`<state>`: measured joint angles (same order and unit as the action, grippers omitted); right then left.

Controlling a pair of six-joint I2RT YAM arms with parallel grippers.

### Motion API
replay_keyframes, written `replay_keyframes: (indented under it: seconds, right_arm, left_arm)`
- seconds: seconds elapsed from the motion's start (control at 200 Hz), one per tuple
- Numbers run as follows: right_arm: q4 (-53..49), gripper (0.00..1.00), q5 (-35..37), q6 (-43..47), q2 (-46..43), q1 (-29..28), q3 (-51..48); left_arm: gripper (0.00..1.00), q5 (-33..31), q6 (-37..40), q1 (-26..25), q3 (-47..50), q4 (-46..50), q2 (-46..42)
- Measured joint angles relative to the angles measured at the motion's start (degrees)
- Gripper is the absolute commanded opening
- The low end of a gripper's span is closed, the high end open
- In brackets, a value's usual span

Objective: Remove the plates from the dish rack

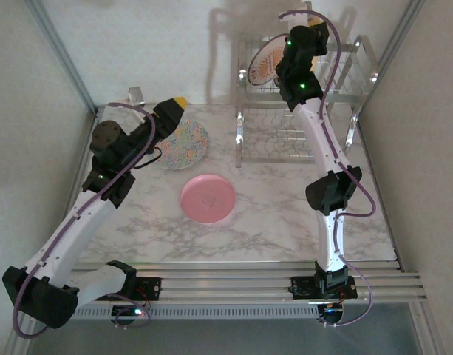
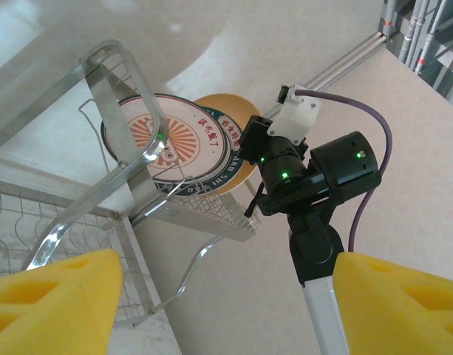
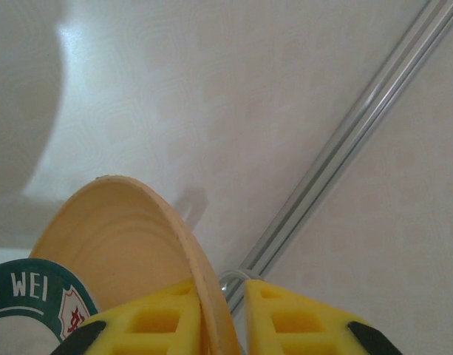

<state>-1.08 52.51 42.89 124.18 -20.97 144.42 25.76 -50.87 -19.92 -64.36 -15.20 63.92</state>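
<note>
Right hand (image 3: 217,292): astride rim of upright yellow-orange plate (image 3: 130,237) atop dish rack (image 1: 242,137); firm pinch cannot be told
Left hand (image 2: 230,296): spread, well apart from rack

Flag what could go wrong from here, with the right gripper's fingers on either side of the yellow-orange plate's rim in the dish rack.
1. The right gripper straddles only the thin rim of the yellow-orange plate. An edge pinch like that may let the plate swing or slip when lifted.
2. The sunburst plate stands close in front of it in the dish rack. Pulling one out could drag or tip the other.
</note>
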Motion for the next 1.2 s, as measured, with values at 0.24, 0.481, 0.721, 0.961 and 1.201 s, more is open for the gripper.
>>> replay_keyframes:
  seconds: [0.24, 0.481, 0.721, 0.961, 1.201]
  right_arm:
    - [0.0, 0.08, 0.0, 2.0, 0.0, 0.0, 0.4]
    - [0.3, 0.06, 0.0, 2.8, 0.1, 0.0, 1.1]
    - [2.1, 0.01, -0.2, 3.4, 0.1, 0.0, 1.2]
    - [5.7, 0.00, -0.2, 6.0, 0.2, 0.1, 1.3]
    - [8.9, 0.00, -0.2, 8.8, 0.2, 0.1, 1.3]
  left_arm:
    - [0.75, 0.0, 0.0, -0.2, 0.0, 0.0, 0.4]
    - [0.75, 0.2, 0.0, -0.2, 0.0, 0.0, 0.4]
    - [0.75, 0.2, 0.0, -0.3, 0.0, 0.0, 0.7]
    - [0.75, 0.2, 0.0, -0.3, 0.0, 0.0, 0.7]
    - [0.75, 0.2, 0.0, -0.5, 0.0, 0.0, 0.7]
